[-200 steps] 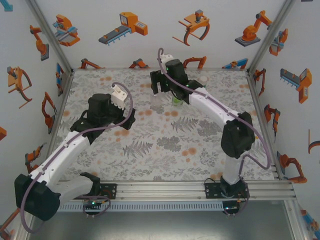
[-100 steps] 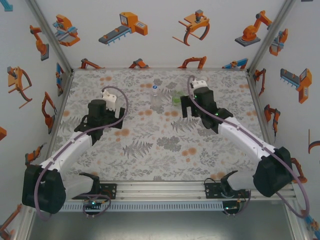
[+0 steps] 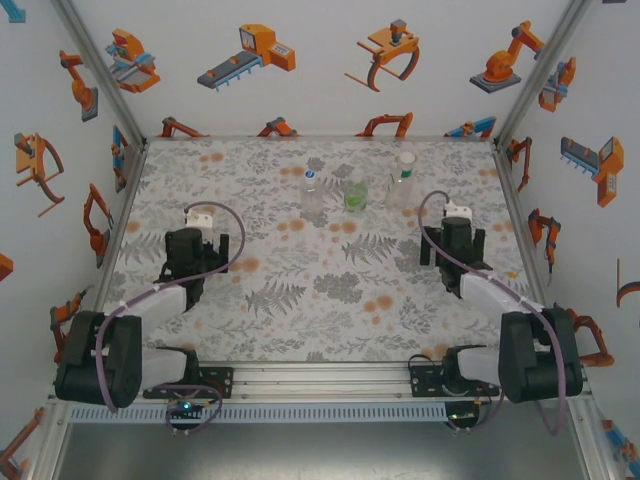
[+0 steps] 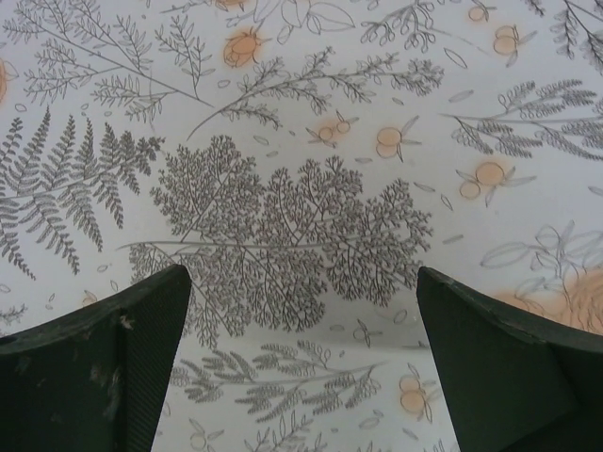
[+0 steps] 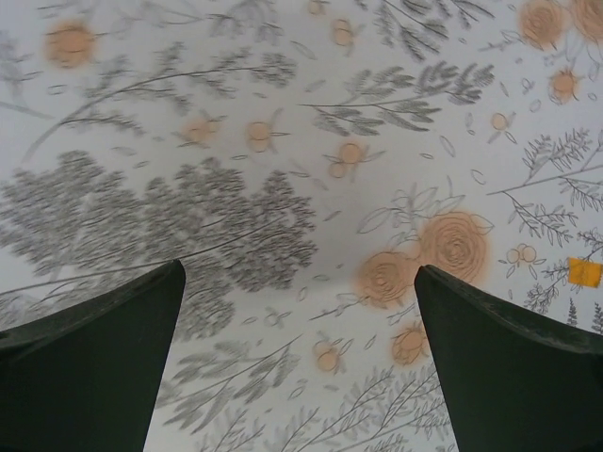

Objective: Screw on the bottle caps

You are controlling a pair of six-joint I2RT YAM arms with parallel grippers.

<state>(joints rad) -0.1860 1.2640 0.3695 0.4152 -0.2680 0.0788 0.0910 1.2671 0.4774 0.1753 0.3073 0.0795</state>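
Here, both arms sit folded near their bases. The left pincer [image 4: 301, 282] and right pincer [image 5: 300, 275] gape wide and empty above the patterned counter [image 3: 300, 310]. Two bottles [image 3: 355, 197] and a cup between them stand upright in a row at the far middle, well apart from both.

lower middle of the worktop [image 3: 320, 300] is wide open, a clear lane between left tool [image 4: 303, 282] and right tool [image 5: 300, 278]. up at upper centre, two bottles [image 3: 355, 197] and a cup between them stand in a row, narrow gaps between, a bare strip behind.
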